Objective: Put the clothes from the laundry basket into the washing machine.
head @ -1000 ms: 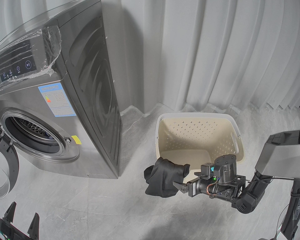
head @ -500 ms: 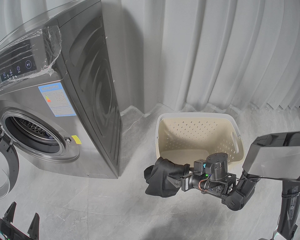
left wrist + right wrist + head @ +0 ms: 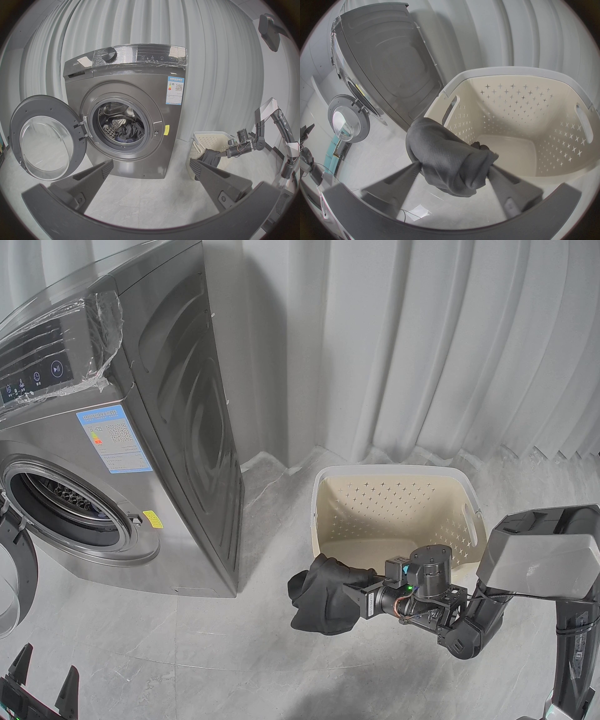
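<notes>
Bare floor (image 3: pixel 206 640) lies open between the right claw (image 3: pixel 351 599) and the washing machine (image 3: pixel 175 427). The basket (image 3: pixel 387 469) is just beside the claw. The claw is closing, with fingers flanking the dark garment (image 3: pixel 322 602) draped over the rim, not clamped. The left claw (image 3: pixel 42 680) is wide apart and empty. The left wrist view adds the door (image 3: pixel 43 137) swung open and clothes (image 3: pixel 128 131) in the drum.

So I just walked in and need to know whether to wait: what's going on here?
The right gripper is closing around a dark grey garment draped over the near rim of the laundry basket, not yet gripping it. The basket is otherwise empty. The door of the washing machine stands open, with clothes already inside. The left gripper hangs open, low in front of the machine.
</notes>
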You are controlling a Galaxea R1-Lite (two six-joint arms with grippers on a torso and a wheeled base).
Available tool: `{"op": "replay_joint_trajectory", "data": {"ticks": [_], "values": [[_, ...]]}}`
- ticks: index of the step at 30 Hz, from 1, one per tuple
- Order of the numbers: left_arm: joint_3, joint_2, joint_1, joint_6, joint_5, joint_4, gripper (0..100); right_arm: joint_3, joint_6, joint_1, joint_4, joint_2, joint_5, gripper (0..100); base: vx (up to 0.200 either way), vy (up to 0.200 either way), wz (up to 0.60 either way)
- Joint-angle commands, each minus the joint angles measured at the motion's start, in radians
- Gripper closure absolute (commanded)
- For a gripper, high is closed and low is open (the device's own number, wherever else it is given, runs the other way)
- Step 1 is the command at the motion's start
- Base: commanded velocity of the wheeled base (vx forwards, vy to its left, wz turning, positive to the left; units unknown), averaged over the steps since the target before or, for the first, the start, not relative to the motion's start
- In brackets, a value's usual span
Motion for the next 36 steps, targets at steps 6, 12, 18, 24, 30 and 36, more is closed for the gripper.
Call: {"op": "replay_joint_trajectory", "data": {"ticks": [6,12,18,24,30,36], "values": [[0.018,-0.01,0.0,-0.001,0.001,0.0,0,0.025,0.001,-0.002,-0.019,0.003,0.002,100,0.0,0.0,0.0],[0.018,-0.01,0.001,-0.001,0.001,0.0,0,0.105,0.001,0.006,-0.027,-0.106,0.002,100,0.0,0.0,0.0],[0.018,-0.01,0.001,-0.001,0.001,0.0,0,0.211,0.001,0.013,-0.027,-0.267,0.002,100,0.0,0.0,0.0],[0.018,-0.01,0.0,-0.001,0.001,0.0,0,0.307,0.004,0.067,-0.067,-0.514,0.005,100,0.0,0.0,0.0],[0.018,-0.01,0.0,-0.001,0.001,0.0,0,0.329,-0.002,0.167,-0.054,-0.743,0.002,100,0.0,0.0,0.0],[0.018,-0.01,0.0,-0.004,0.002,0.0,0,0.318,-0.019,0.164,-0.007,-0.844,0.015,100,0.0,0.0,0.0]]}}
